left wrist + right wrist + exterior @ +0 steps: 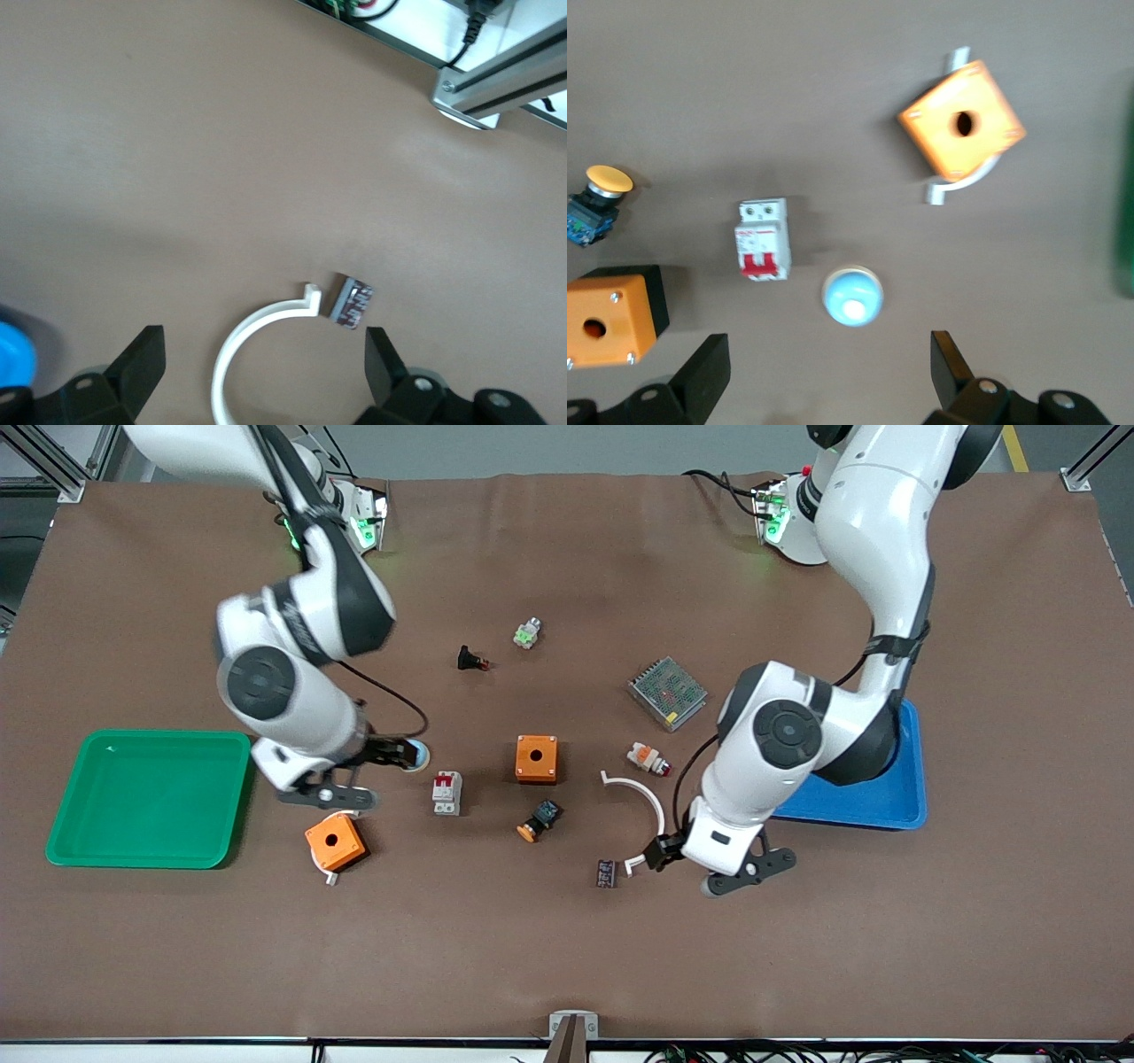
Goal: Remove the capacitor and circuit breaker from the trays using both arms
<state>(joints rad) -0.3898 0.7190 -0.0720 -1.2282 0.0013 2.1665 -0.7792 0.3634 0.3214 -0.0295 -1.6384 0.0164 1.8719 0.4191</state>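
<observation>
The capacitor [608, 872], tiny and dark, lies on the brown mat at the end of a white curved strip [645, 797]. In the left wrist view the capacitor [353, 303] lies just off the strip's end [257, 329]. My left gripper [661, 853] hovers open and empty over the strip beside the capacitor, as its wrist view [263, 356] shows. The breaker [446, 792], white with red levers, stands near the mat's middle; it also shows in the right wrist view [764, 239]. My right gripper [394, 753] is open and empty [830, 359] beside a blue round part [417, 758], near the breaker.
A green tray [66, 850] lies at the right arm's end, a blue tray [895, 810] at the left arm's end. Two orange boxes [537, 758] [335, 841], an orange-capped push button [540, 819], a white-orange part [648, 758], a mesh power unit [667, 692] and a black switch [472, 660] lie around.
</observation>
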